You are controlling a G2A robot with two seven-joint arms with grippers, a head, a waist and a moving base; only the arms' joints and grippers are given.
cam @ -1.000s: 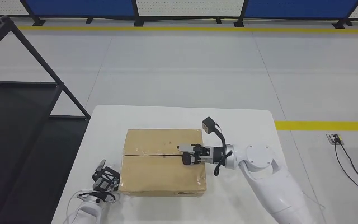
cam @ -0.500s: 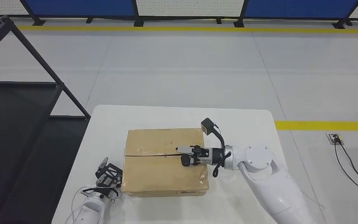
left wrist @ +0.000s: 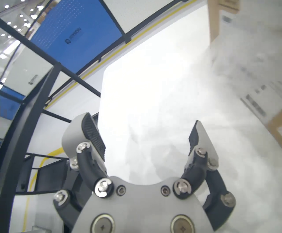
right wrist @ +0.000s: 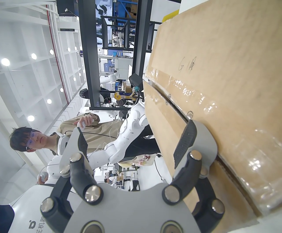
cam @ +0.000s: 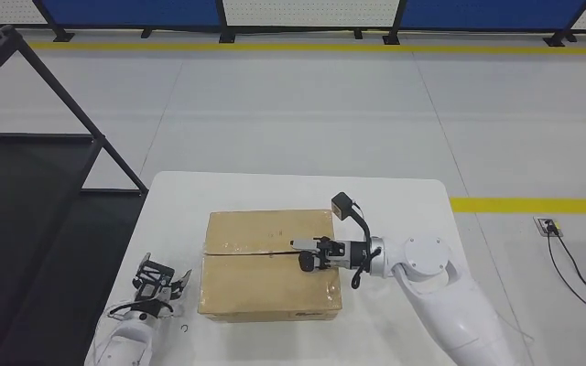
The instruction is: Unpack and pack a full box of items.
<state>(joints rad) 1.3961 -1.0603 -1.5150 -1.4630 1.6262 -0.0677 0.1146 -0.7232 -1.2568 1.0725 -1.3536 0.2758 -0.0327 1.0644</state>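
A shut cardboard box stands in the middle of the white table, its two top flaps meeting in a seam with clear tape. My right gripper lies over the right end of that seam. In the right wrist view the right gripper is open, and one of its fingers rests at the seam of the box. My left gripper is open above the table's near left corner, a short way left of the box. In the left wrist view, the left gripper holds nothing, with the box off to one side.
A black metal frame stands on the floor left of the table. A small dark ring-like bit lies on the table near the box's front left corner. Bare table lies right of and behind the box.
My left gripper has drawn away from the box's left side, out toward the table's left edge. The box shifted slightly to the right. My right gripper stays at the seam.
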